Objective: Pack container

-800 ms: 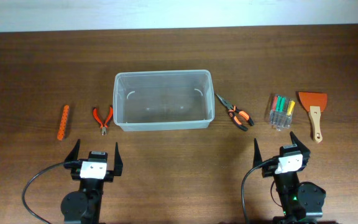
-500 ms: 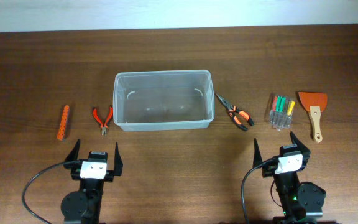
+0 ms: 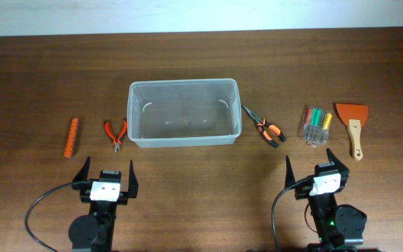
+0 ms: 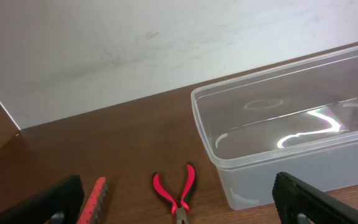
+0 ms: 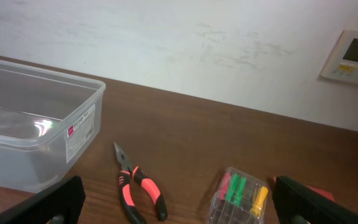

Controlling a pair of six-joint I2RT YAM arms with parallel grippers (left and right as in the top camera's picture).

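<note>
The large clear plastic container (image 3: 183,112) stands empty at the table's middle; it also shows in the left wrist view (image 4: 291,130) and in the right wrist view (image 5: 36,124). Left of it lie red-handled pliers (image 3: 115,132) (image 4: 178,190) and an orange ridged bar (image 3: 71,137) (image 4: 94,199). Right of it lie orange-and-black long-nose pliers (image 3: 266,127) (image 5: 138,186), a small clear case of coloured screwdrivers (image 3: 317,124) (image 5: 238,198) and an orange scraper (image 3: 353,124). My left gripper (image 3: 108,173) and right gripper (image 3: 317,162) are open and empty near the front edge.
A pale wall runs behind the table's far edge. A wall thermostat (image 5: 356,55) shows at the right in the right wrist view. Bare wood lies between the grippers and the row of tools.
</note>
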